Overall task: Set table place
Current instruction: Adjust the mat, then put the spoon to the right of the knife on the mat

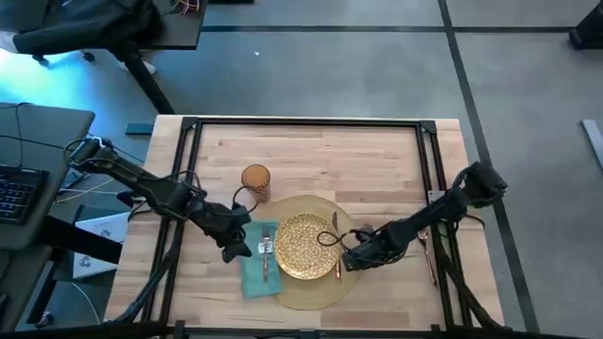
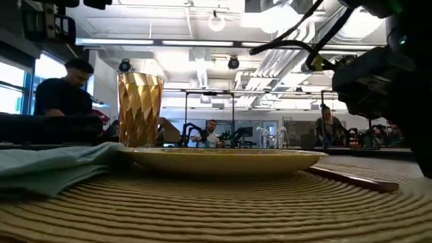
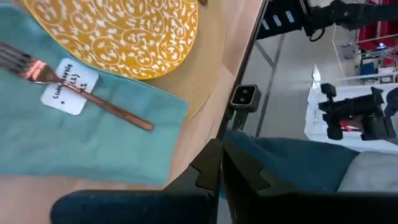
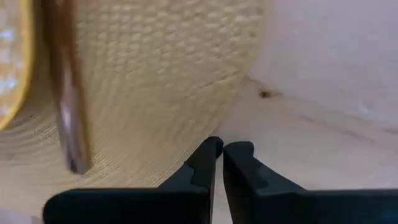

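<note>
Hovering with fingers pinched empty beside the knife (image 1: 337, 247) on the placemat (image 1: 311, 287), the right end effector (image 1: 356, 252) likely needed the spoon (image 1: 429, 252), lying apart on the desk (image 1: 320, 151), placed alongside next.

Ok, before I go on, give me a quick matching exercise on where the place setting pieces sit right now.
Things:
1. fork
2. plate
3. tumbler
4. napkin

Places:
a. standing upright near the far edge of the placemat
b. lying on the napkin
c. in the middle of the placemat
d. spread flat beside the plate, on the left arm's side

Pairs: 1-b, 2-c, 3-a, 4-d
</note>
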Tool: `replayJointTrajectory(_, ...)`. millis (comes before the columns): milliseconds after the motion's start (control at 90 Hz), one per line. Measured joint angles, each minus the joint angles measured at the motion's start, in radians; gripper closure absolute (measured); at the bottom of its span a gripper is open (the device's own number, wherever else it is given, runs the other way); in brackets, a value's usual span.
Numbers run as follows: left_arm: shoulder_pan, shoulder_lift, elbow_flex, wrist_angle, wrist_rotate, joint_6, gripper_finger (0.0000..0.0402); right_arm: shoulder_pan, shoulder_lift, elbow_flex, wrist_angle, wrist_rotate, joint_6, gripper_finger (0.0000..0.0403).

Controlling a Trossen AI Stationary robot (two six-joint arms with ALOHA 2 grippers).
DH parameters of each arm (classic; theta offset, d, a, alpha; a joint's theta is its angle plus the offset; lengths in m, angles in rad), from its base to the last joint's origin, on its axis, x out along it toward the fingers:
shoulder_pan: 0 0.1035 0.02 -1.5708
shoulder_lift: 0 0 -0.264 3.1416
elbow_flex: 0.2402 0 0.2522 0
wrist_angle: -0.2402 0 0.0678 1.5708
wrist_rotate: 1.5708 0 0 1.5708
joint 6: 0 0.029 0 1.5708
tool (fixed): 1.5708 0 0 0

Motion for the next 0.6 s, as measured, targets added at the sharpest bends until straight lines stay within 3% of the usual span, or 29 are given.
replayJointTrajectory(89,-0.002,-0.029,0.000,-0.011,-0.020,0.002,0.0402,0.001,-0.002,0.027,-0.008,-0.023,-0.063,0.0394)
replayJointTrajectory(322,-0.004,-0.081,0.000,-0.010,-0.054,0.002,0.0402,0.025,-0.098,0.080,-0.351,-0.072,-0.092,0.0383)
replayJointTrajectory(600,-0.006,-0.088,0.000,-0.009,-0.074,0.021,0.0401,0.027,-0.248,-0.100,-0.660,-0.149,-0.035,0.0315)
